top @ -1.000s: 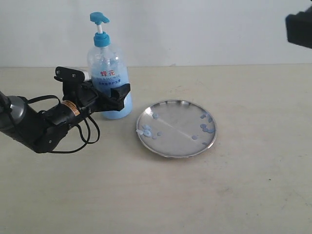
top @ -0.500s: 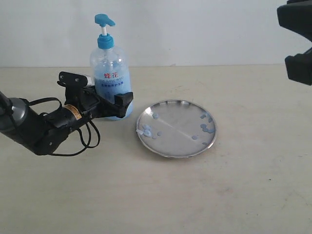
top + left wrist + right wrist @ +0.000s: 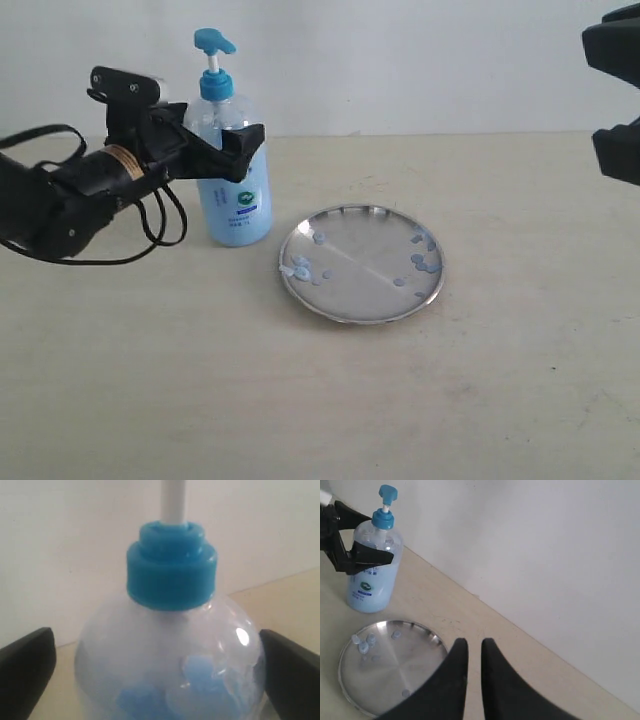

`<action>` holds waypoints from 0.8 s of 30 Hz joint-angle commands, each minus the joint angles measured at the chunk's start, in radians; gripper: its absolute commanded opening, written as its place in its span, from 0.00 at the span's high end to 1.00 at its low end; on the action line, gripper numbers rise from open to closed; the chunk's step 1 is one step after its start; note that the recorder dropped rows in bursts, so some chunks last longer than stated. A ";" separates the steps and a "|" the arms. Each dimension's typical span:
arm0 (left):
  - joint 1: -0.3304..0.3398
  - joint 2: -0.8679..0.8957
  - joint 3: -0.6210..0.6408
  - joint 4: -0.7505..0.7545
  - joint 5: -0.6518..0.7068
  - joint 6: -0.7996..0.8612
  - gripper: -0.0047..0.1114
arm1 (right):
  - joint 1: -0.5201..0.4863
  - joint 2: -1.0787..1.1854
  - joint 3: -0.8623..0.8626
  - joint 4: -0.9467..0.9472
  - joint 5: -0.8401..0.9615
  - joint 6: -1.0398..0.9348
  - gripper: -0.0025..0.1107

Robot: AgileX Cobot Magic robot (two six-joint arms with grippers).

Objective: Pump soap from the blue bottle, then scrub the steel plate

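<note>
At a pale table [image 3: 300, 400] against a white wall [image 3: 420, 60], the left gripper [image 3: 232, 140] hangs level at the rounded shoulder of the blue bottle [image 3: 238, 200], its jaws spread to either side just under the collar of the pump head [image 3: 213, 42]. The left wrist view shows a gap between one finger and the plastic, so the bottle looks bracketed, not clamped. The bottle stands upright on the left, just beside the steel plate [image 3: 365, 275] and a little farther back. The plate lies flat mid-table with pale drops of soap [image 3: 300, 268] along its left and right edges. The left arm reaches in low from the left edge, forearm roughly level and cable looping beneath. The right gripper [image 3: 474, 642] hovers high at the far right, well apart from both bottle and plate, pointing mostly sideways, its jaws almost pressed together with only a thin slit and nothing held. The step in hand appears to be releasing the bottle and withdrawing the left gripper. Done well, the left jaws would stay open and back clear of the bottle without tipping it, with the spout turned toward the plate, and the press would come straight down on the pump top. A sideways push could topple the tall bottle or send soap onto the table short of the rim.
</note>
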 commanded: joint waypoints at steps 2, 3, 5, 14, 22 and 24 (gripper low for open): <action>-0.003 -0.168 0.032 0.002 0.356 0.021 0.02 | 0.000 0.001 0.003 -0.017 -0.002 0.002 0.98; -0.003 -0.192 0.034 0.002 0.393 0.021 0.02 | 0.000 0.001 0.003 -0.023 -0.002 0.002 0.98; -0.003 -0.238 0.035 0.002 0.473 0.021 0.02 | 0.000 0.001 0.003 -0.030 -0.009 0.006 0.98; -0.003 -0.544 0.035 0.002 0.739 0.021 0.02 | 0.000 0.001 0.003 -0.040 -0.011 0.023 0.98; -0.003 -0.883 0.035 0.005 1.277 0.024 0.02 | 0.000 0.001 0.003 -0.040 -0.011 0.072 0.98; -0.003 -0.964 0.035 0.007 1.427 0.034 0.02 | 0.000 0.001 0.003 -0.040 -0.011 0.107 0.98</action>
